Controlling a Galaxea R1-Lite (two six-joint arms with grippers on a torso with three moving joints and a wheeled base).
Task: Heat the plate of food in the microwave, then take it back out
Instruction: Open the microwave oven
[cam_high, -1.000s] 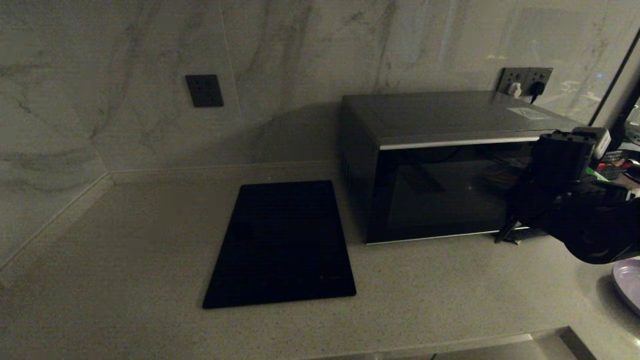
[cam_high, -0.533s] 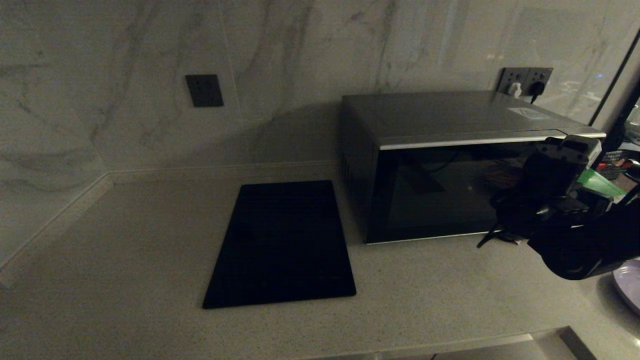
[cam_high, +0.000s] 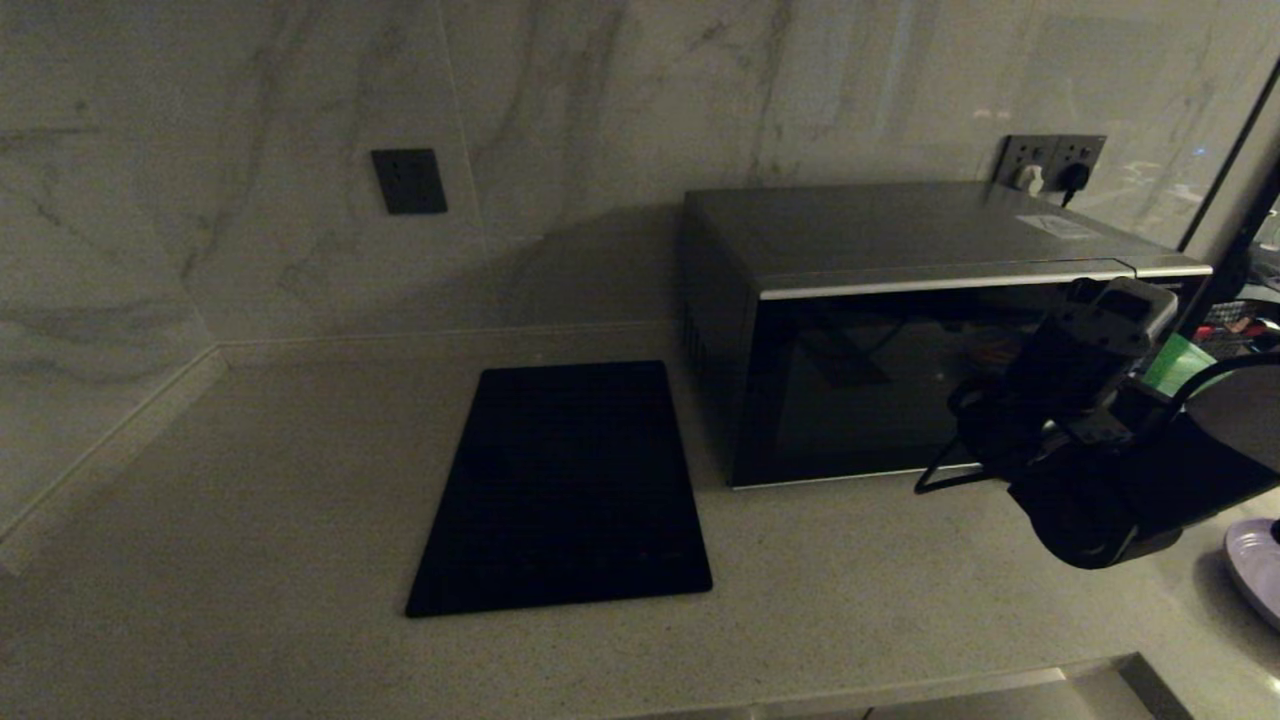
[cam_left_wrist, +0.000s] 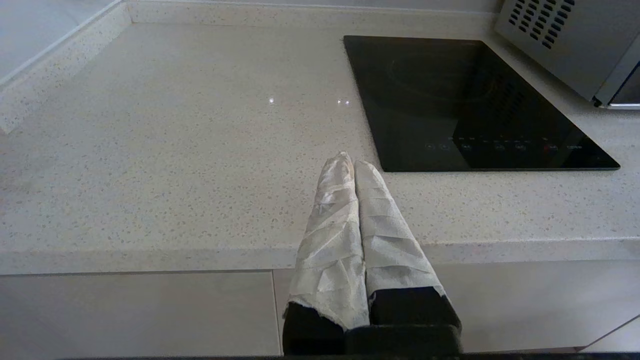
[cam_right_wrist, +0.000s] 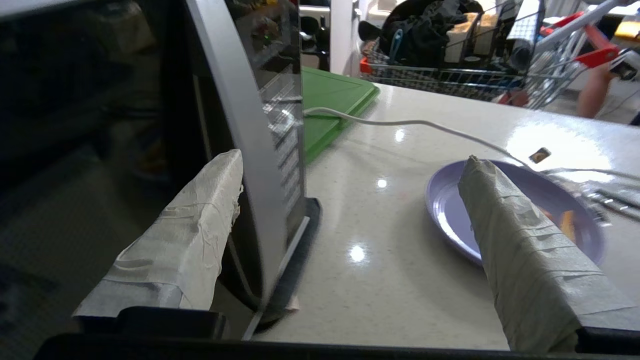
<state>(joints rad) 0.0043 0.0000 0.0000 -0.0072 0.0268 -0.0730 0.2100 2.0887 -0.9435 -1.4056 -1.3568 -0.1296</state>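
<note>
Speckled countertop (cam_high: 850, 610) against a marble wall, dim light. Right gripper (cam_right_wrist: 350, 200): fingers spread wide, holding nothing, straddling the curved silver handle strip (cam_right_wrist: 240, 125) at the right end of the microwave (cam_high: 900, 330) door, one taped finger (cam_right_wrist: 185, 235) against the dark glass. Plate of food (cam_right_wrist: 450, 210): lilac, on the counter right of the microwave, near a green board (cam_right_wrist: 330, 100). Left gripper (cam_left_wrist: 354, 165): fingers pressed together, empty, over the near counter edge, left of the black slab (cam_high: 565, 485).
</note>
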